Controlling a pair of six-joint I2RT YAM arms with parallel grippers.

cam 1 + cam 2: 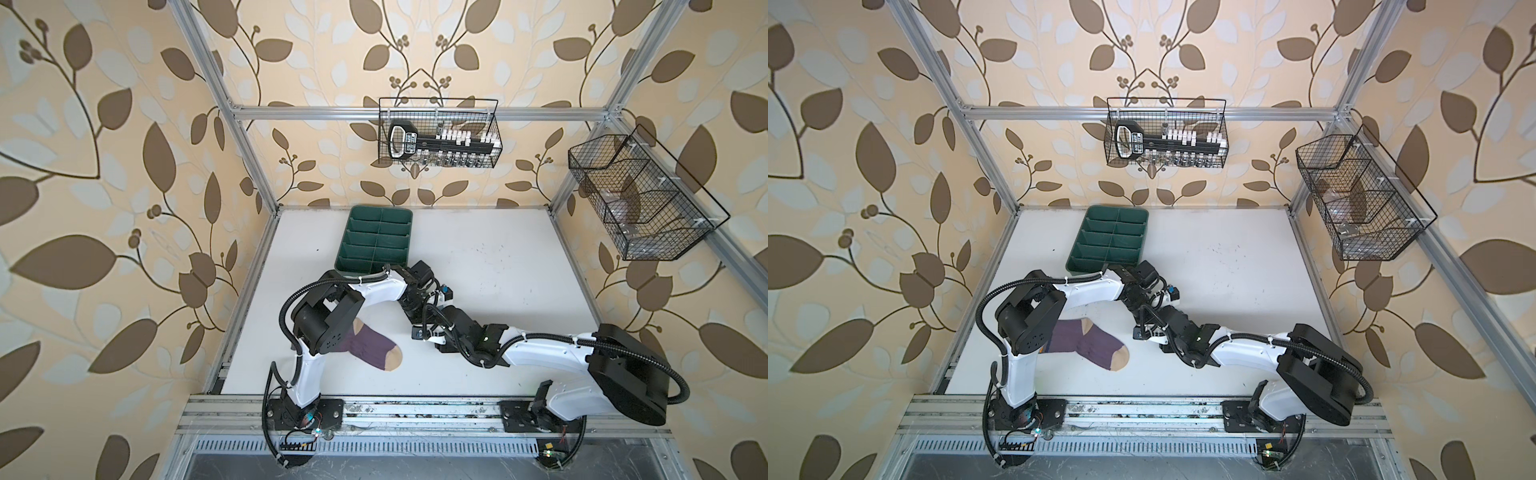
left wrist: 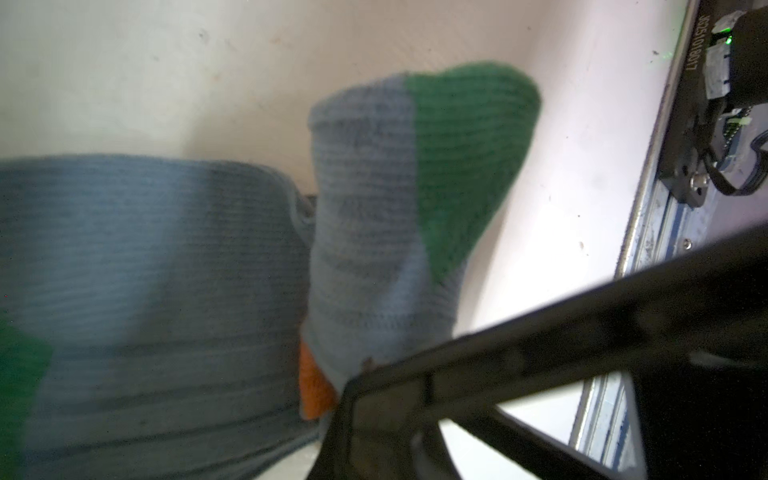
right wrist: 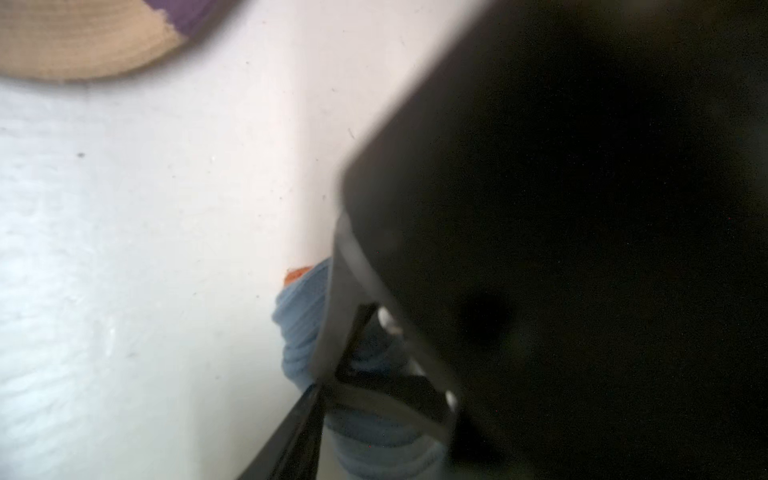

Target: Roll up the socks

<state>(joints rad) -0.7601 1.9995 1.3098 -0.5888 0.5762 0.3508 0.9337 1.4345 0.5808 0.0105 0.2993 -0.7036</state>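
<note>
The left gripper is pinched tight on a fold of the grey-blue sock. In the left wrist view one black finger meets the fabric by the orange cuff, and the green toe sticks out beyond it. The right gripper sits just beside it, one finger over the same sock, but whether its fingers are apart or closed I cannot tell. Both meet near the middle of the white bench, the arms hiding that sock from above. Bare bench runs to the right edge and back right corner. The purple sock lies flat toward the front left corner, apart from both grippers. A green tray sits by the back edge, left of middle.
</note>
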